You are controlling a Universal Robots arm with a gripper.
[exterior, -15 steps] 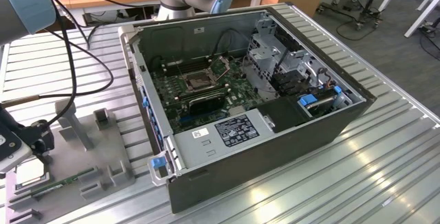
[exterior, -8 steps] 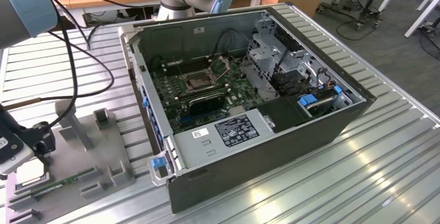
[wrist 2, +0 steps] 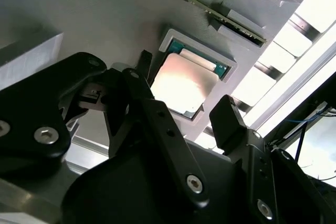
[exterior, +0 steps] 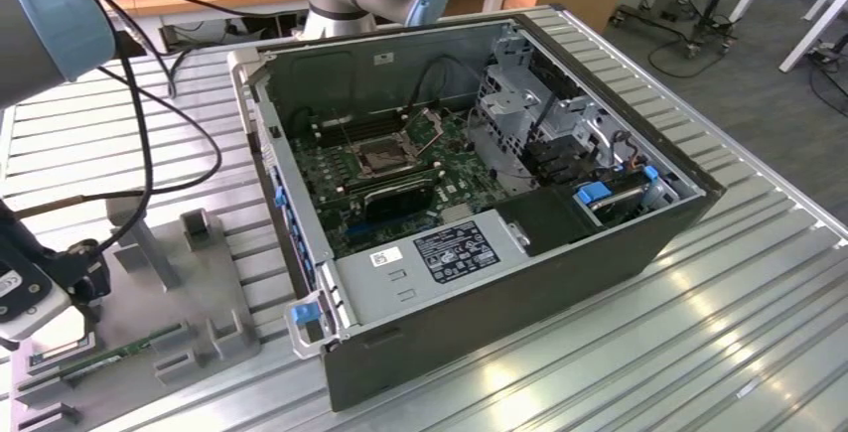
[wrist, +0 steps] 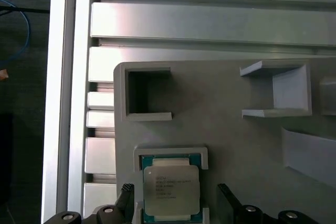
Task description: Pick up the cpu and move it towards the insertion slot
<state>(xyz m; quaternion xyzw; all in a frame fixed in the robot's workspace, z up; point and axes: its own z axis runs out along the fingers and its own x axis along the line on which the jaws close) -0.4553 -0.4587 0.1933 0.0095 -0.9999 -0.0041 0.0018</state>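
**Jaws apart, straddling the cpu in its pocket**

The cpu (wrist: 170, 190) lies flat, silvery top up, in a shallow square pocket of the grey fixture plate (wrist: 210, 119). My jaws are apart. In both wrist views one black fingertip (wrist: 126, 195) stands on either side of the chip, just outside the pocket's rim, and I see no contact with it. A long narrow memory stick (wrist 2: 210, 6) rests on edge in the same plate, near the pocket. In the exterior view the plate lies on the slatted metal worktop (exterior: 742, 283), at the exterior view's left of the open computer case (exterior: 557, 283). The insertion slot (exterior: 384, 154), a metal frame with a dark centre, sits on the green board inside that case, well apart from the plate.
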